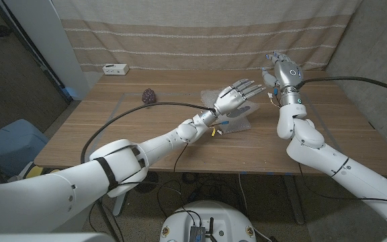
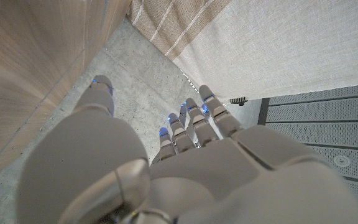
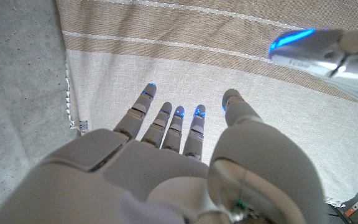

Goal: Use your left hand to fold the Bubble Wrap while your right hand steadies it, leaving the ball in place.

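A clear, crumpled sheet of Bubble Wrap (image 1: 239,122) lies near the middle of the wooden table (image 1: 146,141). My left hand (image 1: 232,98) hovers over its near-left part, fingers spread and holding nothing. In the left wrist view the left hand (image 2: 185,155) reaches out straight toward the concrete wall beside the curtain. A small dark purple ball (image 1: 150,96) sits on the table well to the left of the sheet, apart from both hands. My right hand (image 1: 282,69) is raised above the table's far right, beyond the sheet, fingers apart and empty. The right hand (image 3: 166,155) faces the curtain in the right wrist view.
A small white box (image 1: 115,68) stands at the table's far left corner. A striped curtain (image 1: 200,33) hangs right behind the table. A blue bin (image 1: 12,144) stands on the floor to the left of the table.
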Robot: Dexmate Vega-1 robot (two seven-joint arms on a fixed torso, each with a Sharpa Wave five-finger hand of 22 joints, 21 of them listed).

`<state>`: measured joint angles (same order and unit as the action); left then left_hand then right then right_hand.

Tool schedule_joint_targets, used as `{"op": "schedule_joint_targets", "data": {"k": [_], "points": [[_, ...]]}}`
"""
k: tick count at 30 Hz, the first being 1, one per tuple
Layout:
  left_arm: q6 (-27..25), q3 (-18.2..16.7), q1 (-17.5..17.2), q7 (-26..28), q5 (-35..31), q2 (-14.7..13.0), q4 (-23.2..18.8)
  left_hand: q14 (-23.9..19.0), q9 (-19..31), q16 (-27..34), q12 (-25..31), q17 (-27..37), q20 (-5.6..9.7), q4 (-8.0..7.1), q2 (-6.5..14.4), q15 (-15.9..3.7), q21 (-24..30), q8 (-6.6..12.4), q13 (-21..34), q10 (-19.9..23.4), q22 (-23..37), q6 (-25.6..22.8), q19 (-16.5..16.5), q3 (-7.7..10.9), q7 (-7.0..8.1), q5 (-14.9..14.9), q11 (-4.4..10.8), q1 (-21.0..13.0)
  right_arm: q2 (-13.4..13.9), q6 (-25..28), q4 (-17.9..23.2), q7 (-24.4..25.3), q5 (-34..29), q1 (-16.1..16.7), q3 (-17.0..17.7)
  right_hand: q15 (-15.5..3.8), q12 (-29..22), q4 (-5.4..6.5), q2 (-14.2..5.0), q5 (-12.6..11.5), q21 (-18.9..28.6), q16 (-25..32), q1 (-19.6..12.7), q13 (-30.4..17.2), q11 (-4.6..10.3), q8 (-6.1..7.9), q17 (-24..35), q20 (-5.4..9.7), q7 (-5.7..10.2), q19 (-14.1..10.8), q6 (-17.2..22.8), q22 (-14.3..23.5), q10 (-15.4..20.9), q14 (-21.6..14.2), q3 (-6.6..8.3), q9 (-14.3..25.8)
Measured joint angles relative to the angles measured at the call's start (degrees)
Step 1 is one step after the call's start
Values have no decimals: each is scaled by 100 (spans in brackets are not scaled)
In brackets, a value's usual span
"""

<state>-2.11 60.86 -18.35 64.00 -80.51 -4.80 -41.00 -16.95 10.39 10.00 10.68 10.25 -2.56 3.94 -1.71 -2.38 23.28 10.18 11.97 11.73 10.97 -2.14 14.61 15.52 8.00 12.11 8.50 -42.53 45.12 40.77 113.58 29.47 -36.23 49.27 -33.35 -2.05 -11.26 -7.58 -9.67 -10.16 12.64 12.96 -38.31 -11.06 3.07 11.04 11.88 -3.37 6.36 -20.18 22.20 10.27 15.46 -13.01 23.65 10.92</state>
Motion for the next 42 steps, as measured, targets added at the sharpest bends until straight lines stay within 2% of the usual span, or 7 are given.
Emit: {"op": "schedule_joint_targets", "data": {"k": [3, 7, 12, 17, 25, 41, 42], "points": [[-120, 46, 7, 0, 64, 14, 5, -13, 0, 80, 79, 30, -1, -194, 227, 1, 0, 80, 0, 13, 11, -153, -1, -13, 42, 43, 12, 239, 0, -33, 0, 1, -32, 0, 0, 0, 0, 0, 0, 0, 0, 40, 0, 0, 0, 0, 0, 0, 0, 0, 0, 0, 0, 0, 0, 0], [-206, 32, -13, 0, 167, -19, -118, -269, 0, 126, 220, 12, 18, -287, 581, -5, 0, 218, 0, 359, 11, -651, 133, 95, 108, 42, 13, 300, -16, -102, 28, 2, -64, 42, 53, -31, 0, 0, 0, 0, 0, 40, 0, 0, -28, 0, 0, -2, 0, -2, 0, 0, 35, -31, 0, 0], [-265, -10, -88, -2, 419, -217, -476, -781, 16, 147, 418, -40, -145, -30, 938, -13, 60, 401, -27, 1097, 11, -1697, 356, 419, 149, -99, -36, 68, -42, -273, 39, 27, -66, 85, 80, -29, -63, 0, 0, 0, 13, 113, 0, 0, -16, 0, 17, 5, 18, -130, 26, 0, 171, -177, 0, 0], [-386, 30, -143, -201, 848, -565, -1012, -1266, 16, 192, 525, -40, -202, 83, 1004, -35, 153, 506, -26, 1677, 37, -2463, 562, 623, 13, -113, -93, 65, -90, -462, 42, 70, -48, 136, 86, -27, -108, 0, 0, 0, 62, 213, 0, 0, -10, 23, 51, 86, -13, -292, 96, -1, 339, -447, 0, 0], [-537, 76, -203, -767, 1527, -1208, -1888, -1853, 16, 233, 632, -39, -299, 170, 1132, -95, 340, 594, -26, 2368, 37, -3396, 926, 987, -193, -86, -172, 116, -225, -613, 29, 83, 15, 190, 86, -30, -108, 18, 0, 0, 114, 301, 0, 0, -20, 85, 80, 61, -34, -409, 320, 28, 449, -583, -19, 0], [-529, -67, -208, -1008, 1936, -2174, -2977, -1978, 15, 174, 635, -66, -315, 280, 1177, -110, 351, 586, -25, 2556, 37, -3689, 958, 1245, -305, -63, -149, 117, -311, -622, 12, -143, 182, 213, 86, -30, -155, 0, -38, 0, 136, 422, -39, -28, -41, 130, 105, 61, -35, -472, 445, 27, 635, -748, -48, 0], [-435, -80, -208, -2117, 2336, -2225, -3021, -1973, 15, 144, 617, -66, -315, 286, 1177, -111, 351, 540, -25, 2546, 37, -3662, 958, 1258, -278, -63, -152, 117, -382, -622, 5, -156, 188, 249, 24, -33, -155, 0, -38, 0, 136, 422, -39, -28, -41, 130, 105, 61, -32, -472, 485, 27, 635, -770, -49, 0]]}}
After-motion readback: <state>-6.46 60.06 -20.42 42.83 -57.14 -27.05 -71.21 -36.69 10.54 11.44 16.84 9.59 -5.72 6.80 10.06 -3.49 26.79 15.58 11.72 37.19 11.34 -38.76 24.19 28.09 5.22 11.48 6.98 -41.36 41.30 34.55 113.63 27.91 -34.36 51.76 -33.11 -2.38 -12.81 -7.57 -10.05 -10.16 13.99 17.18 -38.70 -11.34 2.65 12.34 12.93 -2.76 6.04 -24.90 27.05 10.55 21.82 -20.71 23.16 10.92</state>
